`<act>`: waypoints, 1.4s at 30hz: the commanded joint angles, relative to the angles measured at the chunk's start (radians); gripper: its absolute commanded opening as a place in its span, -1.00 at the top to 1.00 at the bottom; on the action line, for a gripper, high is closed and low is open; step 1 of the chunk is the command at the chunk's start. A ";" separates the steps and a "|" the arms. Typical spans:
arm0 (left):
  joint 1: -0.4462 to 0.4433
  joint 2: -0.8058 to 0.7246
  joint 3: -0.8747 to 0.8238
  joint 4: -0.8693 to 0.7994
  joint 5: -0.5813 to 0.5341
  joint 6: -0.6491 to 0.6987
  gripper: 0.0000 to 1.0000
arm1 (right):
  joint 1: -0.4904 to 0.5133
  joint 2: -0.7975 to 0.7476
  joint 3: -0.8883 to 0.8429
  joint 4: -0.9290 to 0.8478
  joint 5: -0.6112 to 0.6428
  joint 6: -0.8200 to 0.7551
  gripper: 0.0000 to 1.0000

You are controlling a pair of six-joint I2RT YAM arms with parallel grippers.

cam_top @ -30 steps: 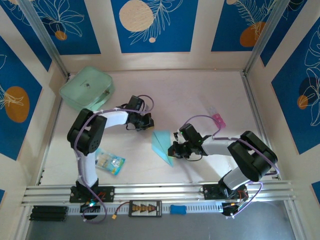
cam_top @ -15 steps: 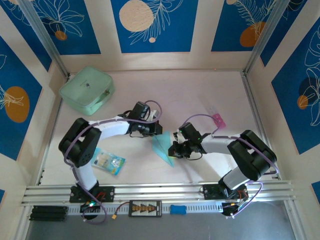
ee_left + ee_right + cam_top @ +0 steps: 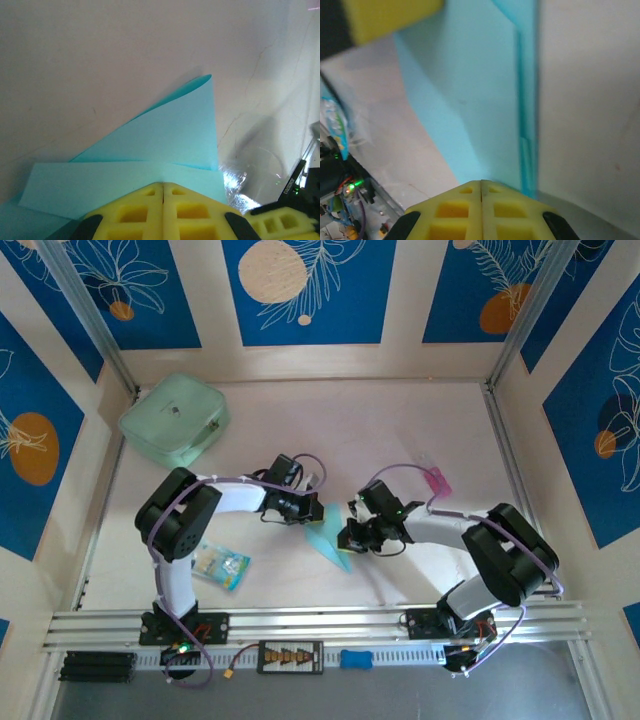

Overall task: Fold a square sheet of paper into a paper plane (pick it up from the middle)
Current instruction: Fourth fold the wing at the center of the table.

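Observation:
The light-blue sheet of paper (image 3: 329,541), folded into a pointed shape, lies mid-table between both arms. My left gripper (image 3: 313,510) is shut, its tips at the paper's upper left edge. In the left wrist view its shut fingertips (image 3: 163,184) rest over a folded band of the paper (image 3: 175,130), whose far flap curls upward. My right gripper (image 3: 346,538) is shut at the paper's right edge. In the right wrist view its tips (image 3: 481,182) sit against the paper (image 3: 465,100), beside a darker raised fold. Whether either gripper pinches the paper is hidden.
A mint-green pouch (image 3: 175,420) sits at the back left. A printed blue-and-white packet (image 3: 218,563) lies near the left arm's base. A small pink item (image 3: 436,480) is right of centre. An aluminium rail (image 3: 320,620) runs along the near edge, and walls close in the table.
My left arm swung right and brought its shut gripper onto the paper's upper left edge. The paper lies nearly as before, its upper left now partly covered. The right gripper has barely moved.

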 commanded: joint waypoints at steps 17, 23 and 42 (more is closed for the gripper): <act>0.015 0.018 -0.037 -0.061 -0.060 0.037 0.97 | 0.059 0.125 -0.004 0.065 0.022 0.077 0.80; 0.020 0.024 -0.035 -0.065 -0.061 0.039 0.98 | 0.048 0.093 -0.039 0.085 0.003 0.080 0.81; 0.023 0.033 -0.033 -0.057 -0.053 0.031 0.98 | 0.031 0.059 0.018 0.154 0.026 0.137 0.83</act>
